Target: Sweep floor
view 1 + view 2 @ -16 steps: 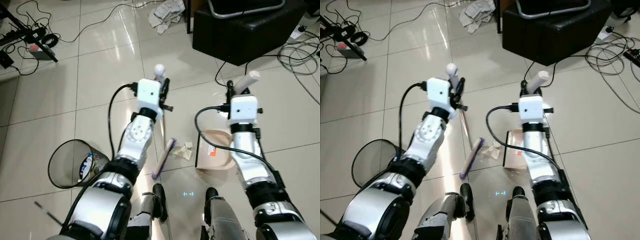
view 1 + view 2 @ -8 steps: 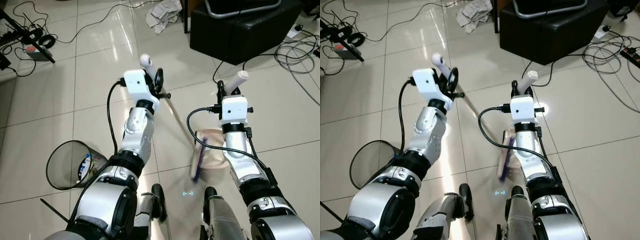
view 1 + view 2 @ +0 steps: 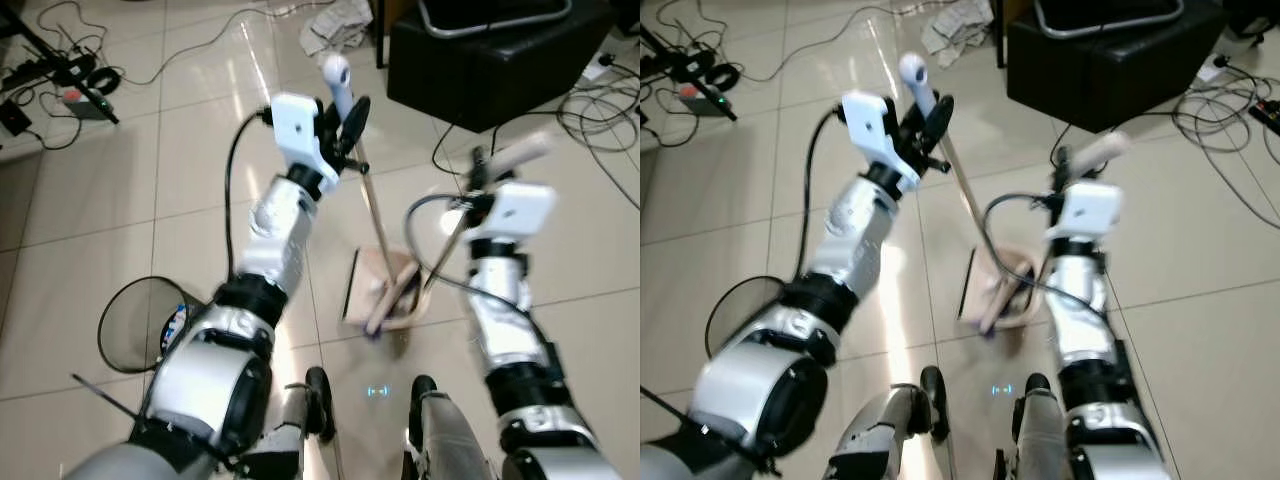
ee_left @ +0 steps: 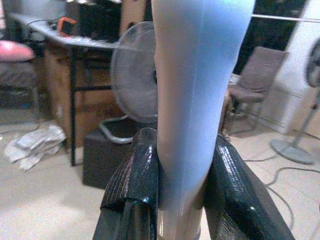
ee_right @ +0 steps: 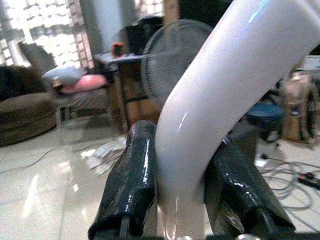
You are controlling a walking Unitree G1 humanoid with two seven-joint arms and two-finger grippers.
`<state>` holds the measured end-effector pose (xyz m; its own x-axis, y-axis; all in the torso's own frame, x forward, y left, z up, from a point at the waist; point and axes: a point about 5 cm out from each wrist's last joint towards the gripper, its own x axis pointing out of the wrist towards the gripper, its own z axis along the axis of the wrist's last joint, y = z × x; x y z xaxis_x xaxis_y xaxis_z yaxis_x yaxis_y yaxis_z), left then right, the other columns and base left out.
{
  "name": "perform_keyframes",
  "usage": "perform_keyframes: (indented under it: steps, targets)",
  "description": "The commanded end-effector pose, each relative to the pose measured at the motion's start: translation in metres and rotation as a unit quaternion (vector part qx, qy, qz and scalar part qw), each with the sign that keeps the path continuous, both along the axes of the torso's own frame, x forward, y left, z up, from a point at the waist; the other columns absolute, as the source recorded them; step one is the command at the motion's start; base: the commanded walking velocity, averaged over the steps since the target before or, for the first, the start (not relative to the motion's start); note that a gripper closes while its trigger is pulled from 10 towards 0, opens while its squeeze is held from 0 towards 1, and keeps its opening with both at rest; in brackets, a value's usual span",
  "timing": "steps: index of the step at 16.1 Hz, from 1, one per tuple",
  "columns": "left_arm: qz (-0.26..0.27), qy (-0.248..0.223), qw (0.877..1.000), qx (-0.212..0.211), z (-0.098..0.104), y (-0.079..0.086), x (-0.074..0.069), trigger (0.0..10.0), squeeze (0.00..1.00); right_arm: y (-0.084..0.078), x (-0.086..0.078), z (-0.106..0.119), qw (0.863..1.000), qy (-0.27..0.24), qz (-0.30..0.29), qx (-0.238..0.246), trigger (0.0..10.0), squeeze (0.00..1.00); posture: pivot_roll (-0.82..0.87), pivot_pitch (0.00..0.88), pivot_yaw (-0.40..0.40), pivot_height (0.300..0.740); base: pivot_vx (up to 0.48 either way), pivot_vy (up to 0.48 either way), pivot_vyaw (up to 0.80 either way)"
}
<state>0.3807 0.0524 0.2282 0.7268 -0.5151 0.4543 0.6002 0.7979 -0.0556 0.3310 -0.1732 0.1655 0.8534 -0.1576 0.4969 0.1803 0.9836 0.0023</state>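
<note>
My left gripper (image 3: 345,110) is shut on the pale handle of a broom (image 3: 372,215); the stick slants down to its purple head, which rests in the dustpan (image 3: 362,290). In the left wrist view the black fingers (image 4: 132,185) clamp the broom's handle (image 4: 192,85). My right gripper (image 3: 480,165) is shut on the white dustpan handle (image 3: 520,150), and the beige pan sits on the tiled floor between my arms. The right wrist view has the fingers (image 5: 130,180) squeezing that white handle (image 5: 200,130). Crumpled paper lies in the pan under the broom head.
A black mesh bin (image 3: 140,325) stands on the floor at my left. A black ottoman (image 3: 480,55) is ahead on the right. Cables (image 3: 600,110) trail at the far right and far left. Crumpled paper (image 3: 335,22) lies on the floor ahead.
The left arm swung the broom head from the left across into the dustpan, carrying the paper scraps with it. The right arm tilted and shifted the pan to the left. The camera shifted slightly.
</note>
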Motion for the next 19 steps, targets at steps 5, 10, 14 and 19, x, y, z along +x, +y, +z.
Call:
perform_keyframes:
  steps: [5, 10, 14, 19]
  targets:
    - [-0.038, -0.052, 0.997, 0.041, 0.033, 0.033, 0.007, 10.0, 0.00, -0.021, -0.007, 0.019, 0.998, -0.036, -0.025, 0.053, 10.0, 0.00, 0.02, 0.170, 0.165, 0.740, 0.000, 0.000, 0.00]
    - [0.044, -0.079, 0.992, 0.093, 0.049, 0.078, 0.015, 10.0, 0.00, -0.030, -0.012, 0.018, 0.997, -0.027, -0.031, 0.061, 10.0, 0.00, 0.02, 0.125, 0.157, 0.740, 0.000, 0.000, 0.00]
    - [0.098, -0.064, 0.990, 0.078, 0.054, 0.104, 0.020, 10.0, 0.00, -0.037, -0.016, 0.016, 0.996, -0.023, -0.040, 0.074, 10.0, 0.00, 0.02, 0.107, 0.152, 0.740, 0.000, 0.000, 0.00]
    - [0.052, -0.059, 0.993, 0.083, 0.041, 0.088, 0.016, 10.0, 0.00, -0.039, -0.018, 0.016, 0.996, -0.024, -0.046, 0.075, 10.0, 0.00, 0.02, 0.100, 0.159, 0.740, 0.000, 0.000, 0.00]
